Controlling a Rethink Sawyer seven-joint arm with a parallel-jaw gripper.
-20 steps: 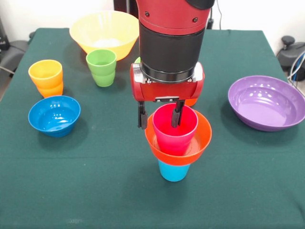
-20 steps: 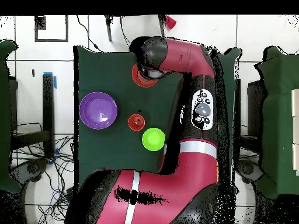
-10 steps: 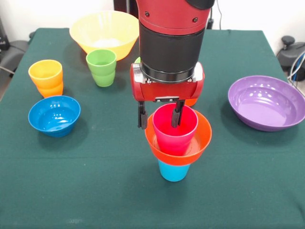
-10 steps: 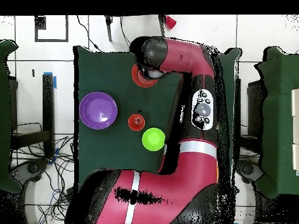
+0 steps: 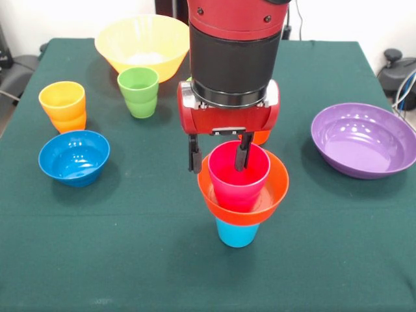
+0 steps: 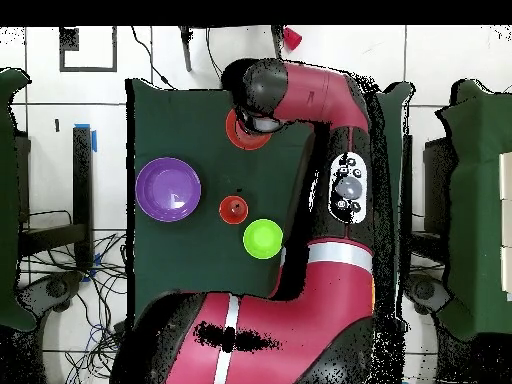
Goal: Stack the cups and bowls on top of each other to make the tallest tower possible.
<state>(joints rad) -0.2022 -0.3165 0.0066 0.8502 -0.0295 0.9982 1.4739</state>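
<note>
Three things make my tower, and my gripper sits right above its magenta cup, fingers apart over the rim.

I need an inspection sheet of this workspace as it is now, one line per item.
Surface: green cloth table.
Tower: magenta cup in orange bowl on light blue cup.
Loose things: yellow bowl, green cup, orange cup, blue bowl, purple bowl.
Clutter: nothing seen.
Gripper: open, fingers astride the magenta cup's rim.
Cables: on the floor.
Surroundings: tiled floor.
</note>
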